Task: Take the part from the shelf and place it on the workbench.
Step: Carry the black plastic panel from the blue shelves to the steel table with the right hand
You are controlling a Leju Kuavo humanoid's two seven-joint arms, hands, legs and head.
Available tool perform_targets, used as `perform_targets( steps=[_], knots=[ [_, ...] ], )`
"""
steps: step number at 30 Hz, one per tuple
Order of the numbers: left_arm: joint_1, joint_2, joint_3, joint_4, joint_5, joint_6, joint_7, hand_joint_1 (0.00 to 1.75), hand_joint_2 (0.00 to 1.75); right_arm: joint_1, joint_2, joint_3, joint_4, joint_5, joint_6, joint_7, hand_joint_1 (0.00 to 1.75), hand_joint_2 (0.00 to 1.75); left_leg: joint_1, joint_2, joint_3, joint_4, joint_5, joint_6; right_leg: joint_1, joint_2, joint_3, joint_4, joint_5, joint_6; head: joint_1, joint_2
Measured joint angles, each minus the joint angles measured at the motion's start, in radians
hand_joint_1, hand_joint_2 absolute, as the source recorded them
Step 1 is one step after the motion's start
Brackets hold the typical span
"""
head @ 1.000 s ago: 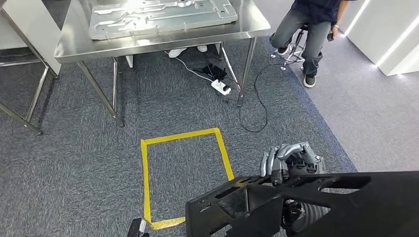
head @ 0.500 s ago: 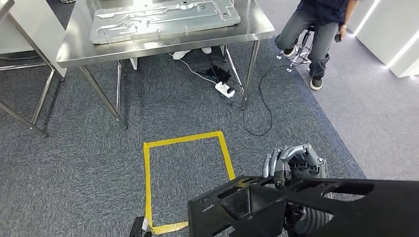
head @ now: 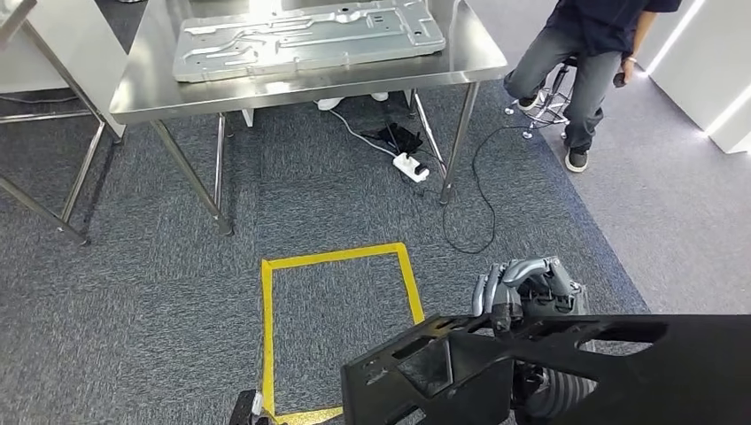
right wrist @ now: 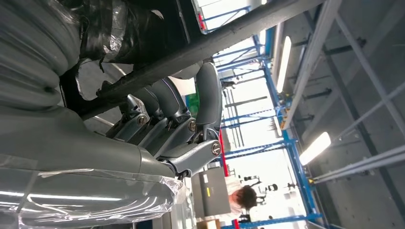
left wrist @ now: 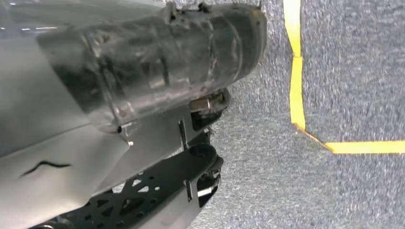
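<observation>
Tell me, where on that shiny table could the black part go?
The table is crowded: a metal plate covers most of it. Bare strips remain along the near edge and the left end. The right robot hand grips the part.

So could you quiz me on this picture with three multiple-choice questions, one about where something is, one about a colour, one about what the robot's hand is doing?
1. Where does the grey stamped metal panel lie?
A. on the steel workbench
B. on the carpet
C. in the robot's hand

2. What colour is the tape square on the carpet?
A. red
B. yellow
C. white

3. What is the right hand doing?
A. hanging with nothing in it
B. pressing on the workbench
C. gripping the black plastic part

Answers:
1. A, the panel rests flat on the tabletop in the head view.
2. B, the outline in front of the workbench is yellow.
3. C, its fingers curl over the part's upper edge; the part is clear of the workbench.
</observation>
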Motion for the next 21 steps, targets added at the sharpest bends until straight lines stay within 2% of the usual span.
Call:
perform_targets(
  steps=[1, 2, 4, 5, 6, 7, 8, 9, 10, 11, 14, 16, 17, 19, 20, 21],
  knots=[
    [0.0, 0.0, 0.0, 0.0, 0.0, 0.001, 0.0, 0.0, 0.0, -0.001, 0.0, 0.0, 0.0, 0.004, -0.003, 0.004, 1.69, 1.75, 0.004, -0.003, 0.009, -0.009, 0.001, 0.005, 0.001, 0.003, -0.01, 0.028, -0.016, 0.004, 0.002, 0.0],
    [-0.001, 0.0, 0.0, 0.0, 0.0, 0.001, 0.0, 0.0, 0.0, -0.001, 0.0, 0.0, 0.0, 0.007, -0.006, 0.007, 1.69, 1.75, 0.005, -0.005, 0.017, -0.014, 0.0, 0.008, 0.0, 0.007, -0.034, 0.078, -0.039, 0.005, 0.004, 0.0],
    [-0.001, 0.0, 0.0, 0.0, 0.0, 0.001, 0.0, 0.0, 0.0, 0.0, 0.0, 0.0, 0.002, 0.011, -0.01, 0.009, 1.69, 1.75, 0.004, -0.008, 0.024, -0.014, -0.007, 0.014, 0.0, 0.013, -0.113, 0.209, -0.079, 0.008, 0.009, 0.0],
    [0.0, 0.0, 0.0, 0.0, 0.0, 0.001, 0.0, 0.0, 0.0, 0.0, 0.0, 0.0, 0.002, 0.013, -0.01, 0.01, 1.69, 1.75, 0.004, -0.01, 0.028, -0.014, -0.012, 0.015, -0.002, 0.014, -0.144, 0.248, -0.079, 0.01, 0.011, 0.0],
    [0.002, 0.0, 0.0, 0.0, 0.0, 0.001, 0.001, 0.0, 0.0, 0.0, 0.0, 0.0, 0.004, 0.013, -0.01, 0.01, 1.69, 1.75, 0.004, -0.012, 0.033, -0.013, -0.017, 0.015, -0.003, 0.014, -0.158, 0.251, -0.06, 0.012, 0.011, 0.0],
    [0.003, 0.0, 0.0, 0.0, 0.0, 0.001, 0.001, 0.0, 0.0, 0.0, 0.0, 0.0, 0.004, 0.014, -0.01, 0.011, 1.69, 1.75, 0.005, -0.014, 0.04, -0.011, -0.023, 0.014, -0.005, 0.014, -0.151, 0.215, -0.023, 0.013, 0.011, 0.0],
    [0.003, 0.0, 0.0, 0.0, 0.0, 0.001, 0.001, 0.0, 0.0, 0.0, 0.0, 0.0, 0.005, 0.014, -0.011, 0.011, 1.69, 1.75, 0.006, -0.016, 0.047, -0.007, -0.031, 0.011, -0.009, 0.015, -0.132, 0.154, 0.02, 0.015, 0.012, 0.0],
    [0.003, 0.0, 0.0, 0.0, 0.0, 0.001, 0.001, 0.0, 0.0, 0.0, 0.0, 0.0, 0.006, 0.013, -0.011, 0.011, 1.69, 1.75, 0.005, -0.019, 0.05, -0.002, -0.039, 0.006, -0.01, 0.016, -0.11, 0.096, 0.05, 0.016, 0.012, 0.0],
    [0.002, 0.001, 0.0, 0.0, 0.0, 0.001, 0.001, 0.0, 0.0, 0.0, 0.0, 0.0, 0.007, 0.012, -0.011, 0.012, 1.69, 1.75, 0.005, -0.021, 0.051, 0.004, -0.047, 0.0, -0.011, 0.018, -0.091, 0.051, 0.066, 0.014, 0.013, 0.0],
    [0.001, 0.001, 0.0, 0.0, 0.0, 0.001, 0.002, 0.0, 0.0, 0.001, 0.0, 0.0, 0.007, 0.011, -0.011, 0.012, 1.69, 1.75, 0.004, -0.023, 0.05, 0.009, -0.053, -0.006, -0.01, 0.021, -0.081, 0.026, 0.069, 0.01, 0.014, 0.0],
    [0.002, 0.002, 0.0, 0.0, -0.001, 0.002, 0.003, 0.0, 0.0, 0.001, 0.001, 0.0, 0.008, 0.011, -0.011, 0.012, 1.69, 1.75, 0.004, -0.023, 0.047, 0.013, -0.059, -0.02, -0.007, 0.024, -0.076, 0.016, 0.062, -0.006, 0.013, 0.0],
    [0.001, 0.002, 0.0, 0.0, -0.001, 0.002, 0.003, 0.0, 0.0, -0.001, 0.001, 0.0, 0.008, 0.014, -0.011, 0.013, 1.69, 1.75, 0.006, -0.018, 0.03, 0.053, -0.08, -0.03, -0.009, 0.022, -0.068, 0.01, 0.059, -0.017, 0.009, 0.0],
    [0.001, 0.002, 0.0, 0.0, -0.001, 0.002, 0.003, 0.0, 0.0, -0.001, 0.001, 0.0, 0.008, 0.015, -0.01, 0.013, 1.69, 1.75, 0.007, -0.016, 0.005, 0.102, -0.1, -0.034, -0.01, 0.02, -0.063, 0.009, 0.057, -0.022, 0.007, 0.0],
    [0.001, 0.002, 0.0, 0.0, -0.001, 0.002, 0.003, 0.0, 0.0, -0.001, 0.002, 0.0, 0.008, 0.015, -0.01, 0.014, 1.69, 1.75, 0.009, -0.012, -0.073, 0.236, -0.142, -0.04, -0.007, 0.017, -0.056, 0.009, 0.05, -0.03, 0.004, 0.0],
    [0.002, 0.002, 0.0, 0.0, -0.001, 0.002, 0.003, 0.0, 0.0, -0.001, 0.002, 0.0, 0.008, 0.015, -0.01, 0.014, 1.69, 1.75, 0.01, -0.011, -0.108, 0.284, -0.148, -0.041, -0.005, 0.016, -0.052, 0.009, 0.046, -0.033, 0.004, 0.0],
    [0.004, 0.002, 0.0, 0.0, -0.001, 0.002, 0.003, 0.0, 0.0, -0.001, 0.002, 0.0, 0.008, 0.015, -0.01, 0.014, 1.69, 1.75, 0.01, -0.011, -0.127, 0.3, -0.136, -0.039, -0.003, 0.017, -0.048, 0.009, 0.043, -0.034, 0.004, 0.0]
  ],
)
